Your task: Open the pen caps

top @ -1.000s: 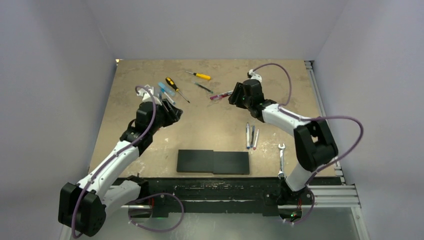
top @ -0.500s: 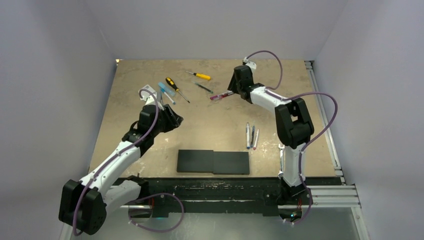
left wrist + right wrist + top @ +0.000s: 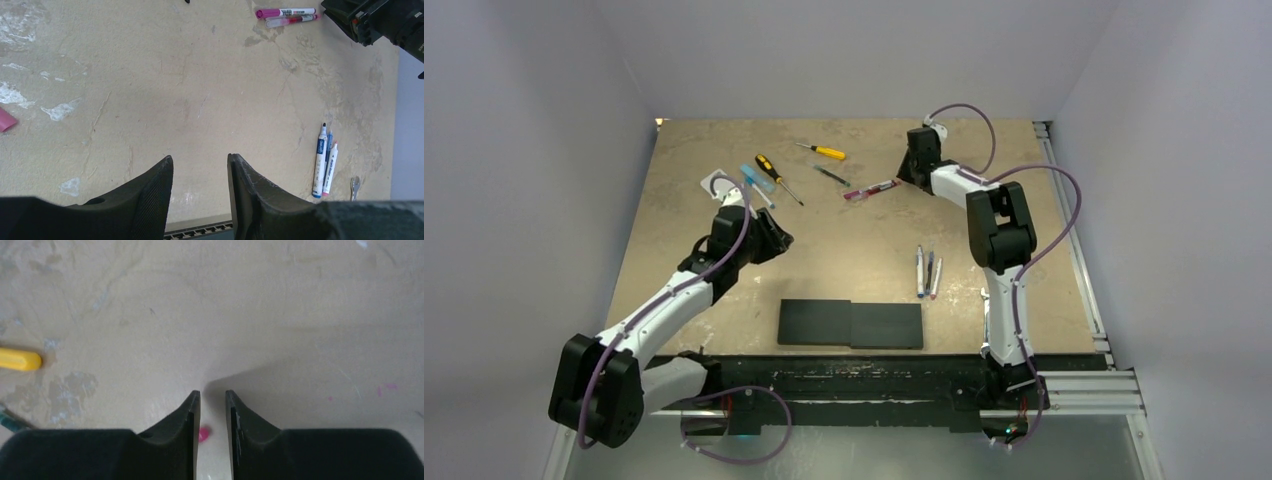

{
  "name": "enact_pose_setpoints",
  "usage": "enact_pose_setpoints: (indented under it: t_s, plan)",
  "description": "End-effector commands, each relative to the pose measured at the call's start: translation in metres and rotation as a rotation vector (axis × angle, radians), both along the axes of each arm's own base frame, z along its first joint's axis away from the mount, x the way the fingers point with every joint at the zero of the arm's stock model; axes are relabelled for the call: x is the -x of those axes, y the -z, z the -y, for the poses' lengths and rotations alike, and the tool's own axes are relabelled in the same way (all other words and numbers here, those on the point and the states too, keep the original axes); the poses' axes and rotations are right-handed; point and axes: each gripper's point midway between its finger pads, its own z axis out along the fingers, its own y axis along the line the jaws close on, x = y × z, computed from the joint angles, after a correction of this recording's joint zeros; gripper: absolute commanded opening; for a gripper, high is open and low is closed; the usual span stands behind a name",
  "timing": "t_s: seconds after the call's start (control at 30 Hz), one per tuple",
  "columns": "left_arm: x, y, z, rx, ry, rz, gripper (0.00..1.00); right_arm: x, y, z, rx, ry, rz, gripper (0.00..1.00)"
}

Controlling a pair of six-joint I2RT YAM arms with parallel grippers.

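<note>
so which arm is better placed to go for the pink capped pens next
Right. The right gripper hovers just beside the two pink-capped pens at the far side. The left gripper hangs open over the table, clearly farther from them.

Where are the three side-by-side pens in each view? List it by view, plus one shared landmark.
Top external: three pens, right of centre.
Left wrist: lower right.
Right wrist: not in view.
Landmark: the pink pens, upper centre in top external, at the top edge in left wrist.
</note>
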Motion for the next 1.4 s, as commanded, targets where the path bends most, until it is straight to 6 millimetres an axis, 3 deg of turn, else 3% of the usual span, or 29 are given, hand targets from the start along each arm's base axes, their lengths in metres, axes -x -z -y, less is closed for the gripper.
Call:
enact_pose_setpoints:
  t_s: [0.0,0.17,0.67,0.9,1.0,1.1,1.2,1.27,1.37]
  plan:
    - [-0.018,-0.020,0.008,0.028,0.000,0.061,0.42,-0.021,-0.021,-0.013,-0.024,-0.054,0.054,0.26]
    - [-0.028,-0.018,0.019,0.060,0.021,0.062,0.42,-0.009,-0.009,-0.022,-0.027,-0.081,0.033,0.17]
    - [-0.030,-0.014,0.038,0.125,0.075,0.057,0.41,0.086,0.006,-0.047,0.020,-0.157,-0.060,0.11]
    - [-0.023,-0.017,0.041,0.137,0.087,0.063,0.41,0.121,-0.018,-0.059,0.033,-0.189,-0.010,0.11]
    - [-0.021,-0.019,0.041,0.141,0.090,0.067,0.41,0.122,-0.041,-0.056,0.050,-0.184,0.050,0.16]
    - [-0.020,-0.023,0.041,0.141,0.092,0.072,0.41,0.115,-0.070,-0.059,0.069,-0.226,0.141,0.41]
    - [-0.017,-0.025,0.039,0.134,0.091,0.076,0.41,0.110,-0.092,-0.072,0.078,-0.310,0.219,0.56]
    - [-0.015,-0.026,0.037,0.129,0.087,0.077,0.41,0.108,-0.095,-0.093,0.066,-0.434,0.245,0.61]
    - [-0.012,-0.024,0.035,0.126,0.084,0.072,0.41,0.107,-0.071,-0.117,0.126,-0.588,0.185,0.63]
